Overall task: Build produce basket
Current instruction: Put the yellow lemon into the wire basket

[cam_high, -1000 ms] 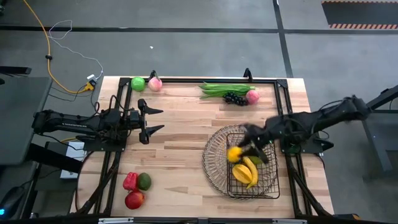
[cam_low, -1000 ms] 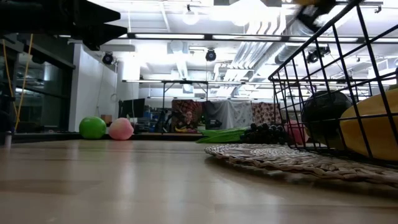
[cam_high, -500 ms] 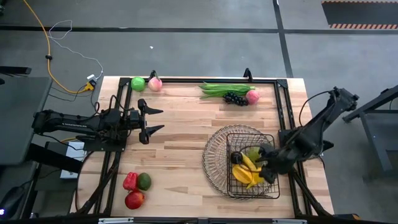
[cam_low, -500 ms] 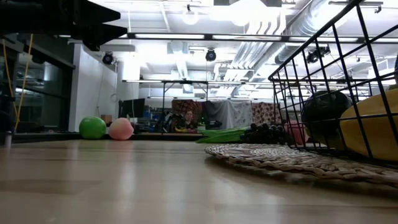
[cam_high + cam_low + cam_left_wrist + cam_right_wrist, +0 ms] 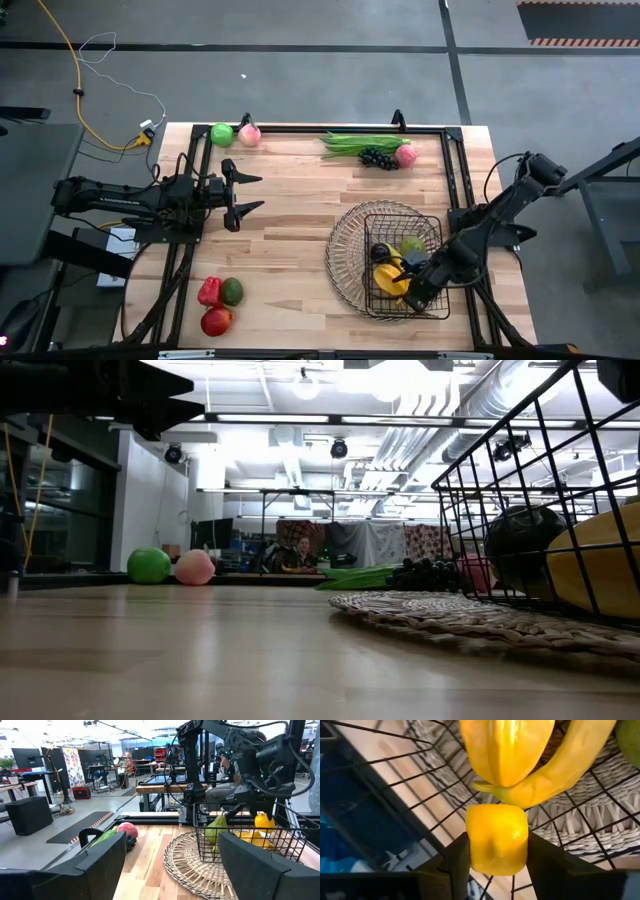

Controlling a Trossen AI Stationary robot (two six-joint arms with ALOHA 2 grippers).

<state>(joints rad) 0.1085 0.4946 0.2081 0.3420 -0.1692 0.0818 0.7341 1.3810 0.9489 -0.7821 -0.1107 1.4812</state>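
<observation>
The dark wire basket point(image 5: 388, 262) stands at the table's near right and holds yellow bananas point(image 5: 520, 755), a green fruit point(image 5: 411, 245) and a dark fruit point(image 5: 380, 252). My right gripper point(image 5: 403, 288) reaches into the basket's near part, shut on a yellow lemon point(image 5: 496, 839), which also shows in the left wrist view point(image 5: 264, 821). My left gripper point(image 5: 250, 194) waits open and empty at the table's left. Other produce lies loose on the table. My right gripper pinches the lemon between its two fingers point(image 5: 456, 857), one on each of its opposite sides point(image 5: 474, 845). The arm comes slanting down from the table's right side. The lemon is lifted clear, just beside the bananas and above the basket's wire floor.
A green apple point(image 5: 221, 134) and a pink peach point(image 5: 249, 134) lie at the far left. Green beans point(image 5: 355, 143), dark grapes point(image 5: 377, 157) and another peach point(image 5: 406, 155) lie at the far middle. A red pepper point(image 5: 209, 291), avocado point(image 5: 232, 291) and red apple point(image 5: 217, 321) lie near left.
My right gripper has carried the lemon from the basket's far left part toward the table's near edge, over the bananas, and stays shut on it. The arm has swung and folded closer to the table's right side.
</observation>
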